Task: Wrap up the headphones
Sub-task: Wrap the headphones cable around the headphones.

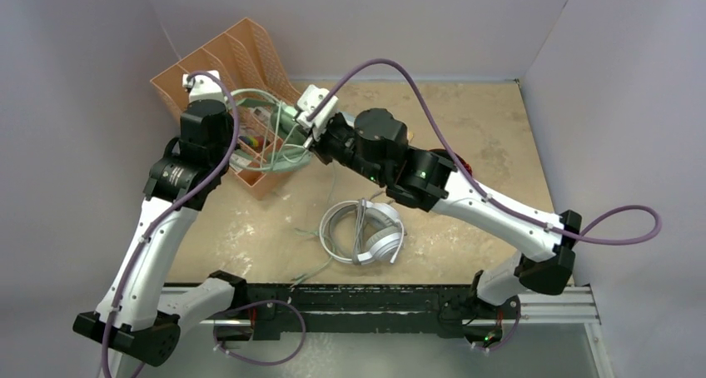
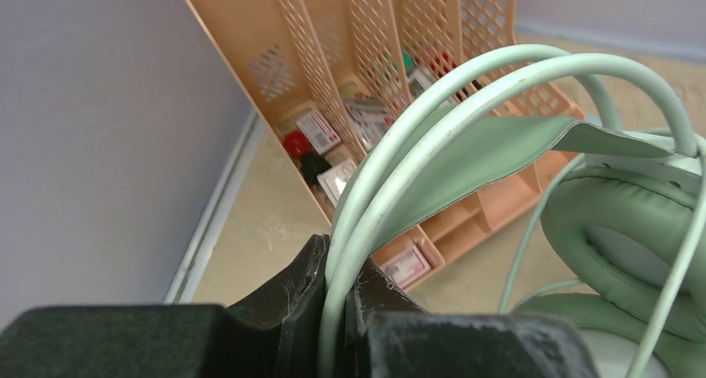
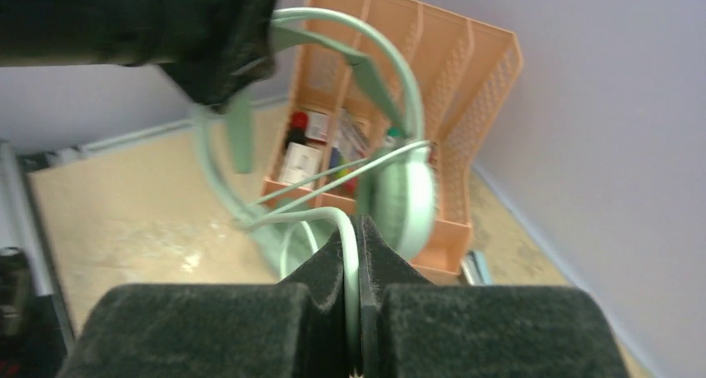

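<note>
Left gripper [image 2: 340,270]: jaws pinched tight on the thin double hoop of the mint-green headset [image 2: 466,145], the two pale tubes running up between the black fingers and arching over toward the padded ear cup [image 2: 616,236] at the right of the left wrist view. Right gripper [image 3: 353,241]: jaws closed flat on the mint cord [image 3: 325,211], which curls over from the left and drops down between the pads; the headset's other ear cup [image 3: 404,199] hangs just beyond the fingertips. From that wrist, the left gripper is seen up at the top left holding the headband, with the headset hanging below it and seemingly clear of the table [image 1: 466,120]. Overhead, both arms meet at the far left of the table, the mint-green headset between them and right in front of the orange file organizer [image 1: 250,45]. The organizer's slots hold small boxes and packets [image 2: 320,132], too small to read. A thin strand of mint cord trails from the headset down toward the near edge. The white headset [image 1: 379,232] lies flat near the middle of the table, well apart from both grippers, its grey cord [image 1: 333,236] looped in a loose coil beside it and touching it.
</note>
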Robot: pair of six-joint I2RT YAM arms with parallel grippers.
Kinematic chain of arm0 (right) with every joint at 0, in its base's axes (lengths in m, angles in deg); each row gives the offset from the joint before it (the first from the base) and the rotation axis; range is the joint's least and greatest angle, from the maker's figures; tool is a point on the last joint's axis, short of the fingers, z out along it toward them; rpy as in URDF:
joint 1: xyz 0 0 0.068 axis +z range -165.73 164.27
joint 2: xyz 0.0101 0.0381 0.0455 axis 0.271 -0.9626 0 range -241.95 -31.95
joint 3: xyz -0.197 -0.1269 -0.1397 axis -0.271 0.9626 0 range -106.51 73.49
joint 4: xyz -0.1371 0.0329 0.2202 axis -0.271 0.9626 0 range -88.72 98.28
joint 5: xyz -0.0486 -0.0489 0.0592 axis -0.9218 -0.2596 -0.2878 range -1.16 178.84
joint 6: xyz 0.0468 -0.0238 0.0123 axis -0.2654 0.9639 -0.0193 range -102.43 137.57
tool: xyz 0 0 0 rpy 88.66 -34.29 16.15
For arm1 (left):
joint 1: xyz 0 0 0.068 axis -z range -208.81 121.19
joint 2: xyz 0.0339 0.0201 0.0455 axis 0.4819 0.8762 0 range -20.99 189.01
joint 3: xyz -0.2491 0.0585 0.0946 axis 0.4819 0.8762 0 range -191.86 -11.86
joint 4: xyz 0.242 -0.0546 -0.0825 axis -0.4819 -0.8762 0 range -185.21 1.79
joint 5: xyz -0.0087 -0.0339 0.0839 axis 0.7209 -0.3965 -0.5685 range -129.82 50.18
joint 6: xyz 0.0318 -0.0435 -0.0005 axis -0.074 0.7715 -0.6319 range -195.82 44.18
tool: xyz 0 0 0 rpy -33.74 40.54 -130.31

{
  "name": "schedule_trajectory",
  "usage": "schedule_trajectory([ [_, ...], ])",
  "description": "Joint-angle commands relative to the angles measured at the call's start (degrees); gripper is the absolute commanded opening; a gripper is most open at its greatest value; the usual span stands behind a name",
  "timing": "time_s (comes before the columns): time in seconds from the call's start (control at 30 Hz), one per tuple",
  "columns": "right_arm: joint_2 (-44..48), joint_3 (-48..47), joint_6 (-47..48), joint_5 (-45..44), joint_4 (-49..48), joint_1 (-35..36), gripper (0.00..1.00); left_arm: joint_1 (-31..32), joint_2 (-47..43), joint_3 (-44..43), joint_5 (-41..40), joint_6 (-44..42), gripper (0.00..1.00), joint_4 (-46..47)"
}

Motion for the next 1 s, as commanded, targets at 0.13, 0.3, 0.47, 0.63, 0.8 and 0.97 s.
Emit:
schedule_trajectory([
  [0.13,-2.6,-8.7,8.2,0.6,3.0,-7.9,0.04,-0.4,-6.4,0.8,15.6,-0.5,0.00,-1.9],
  [0.3,-3.6,-9.1,11.0,4.4,1.1,-11.6,0.09,-0.4,-8.4,0.1,22.1,-0.6,0.00,-2.6],
  [0.47,-6.0,-12.5,15.1,6.2,4.0,-14.1,0.11,-0.4,-9.7,-0.7,29.9,-1.8,0.00,-3.5],
  [0.63,-5.6,-16.0,17.6,3.8,10.5,-14.1,0.22,-0.4,-9.3,-2.2,30.4,-2.0,0.00,-4.4],
  [0.8,-4.5,-13.6,17.9,5.5,9.7,-16.3,0.21,-0.4,-9.2,-2.3,35.3,-3.0,0.00,-4.3],
  [0.97,-4.5,-8.7,11.8,20.5,4.2,-23.6,0.19,-0.4,-10.1,-2.5,41.0,-1.9,0.00,-3.0],
])
